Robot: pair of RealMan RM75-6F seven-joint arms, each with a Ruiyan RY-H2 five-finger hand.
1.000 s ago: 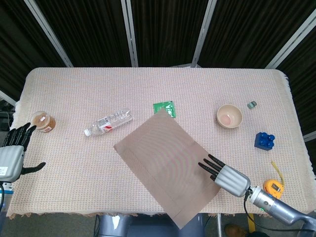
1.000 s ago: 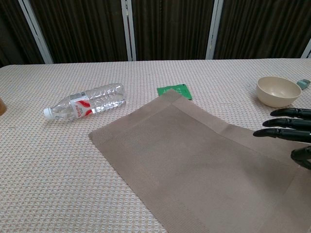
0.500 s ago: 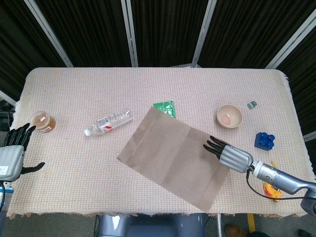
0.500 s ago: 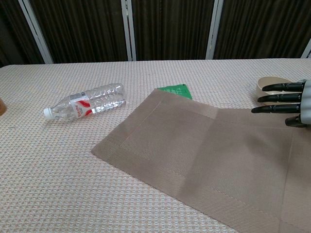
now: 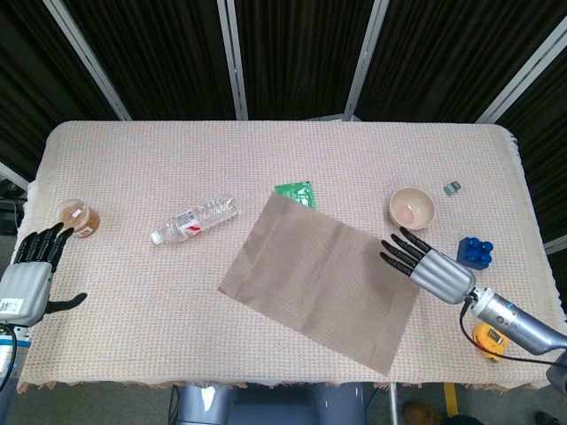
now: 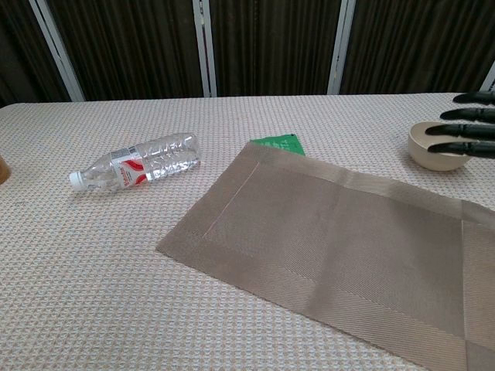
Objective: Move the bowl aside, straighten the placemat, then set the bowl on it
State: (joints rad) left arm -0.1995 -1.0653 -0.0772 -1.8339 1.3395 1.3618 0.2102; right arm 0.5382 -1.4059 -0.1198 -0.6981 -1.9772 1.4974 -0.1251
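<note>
While sitting upright toward the far right of the bench [image 5: 133, 150], well clear of the mat, shows a pale inside with something pinkish at the bottom: the cream bowl [image 5: 412, 209]. Lies flat and skewed near the middle, front right corner close to the bench's near edge, far left corner tucked against a green packet [image 5: 295, 192]: the brown placemat [image 5: 322, 276]. Hovers just off the placemat's right edge, between mat and bowl, dark fingers spread and stretched straight, holding nothing: the right robot hand [image 5: 428, 266]. In the chest view, only those fingertips [image 6: 464, 130] poking in from the right, crossing in front of the bowl's rim; cannot tell there whether touching it. Over at the near left corner, palm down off the bench edge, fingers apart and empty: the left robot hand [image 5: 28, 277]. Further out, a clear water bottle [image 5: 194, 219] with a red label on its side, left of the mat. Beyond it, a small lidded jar of brownish stuff [image 5: 77, 217]. On the right flank, a blue toy brick [image 5: 475, 251], a small grey cap [image 5: 452, 187], and a yellow tape measure [image 5: 489, 340] partly hidden by the right forearm.
</note>
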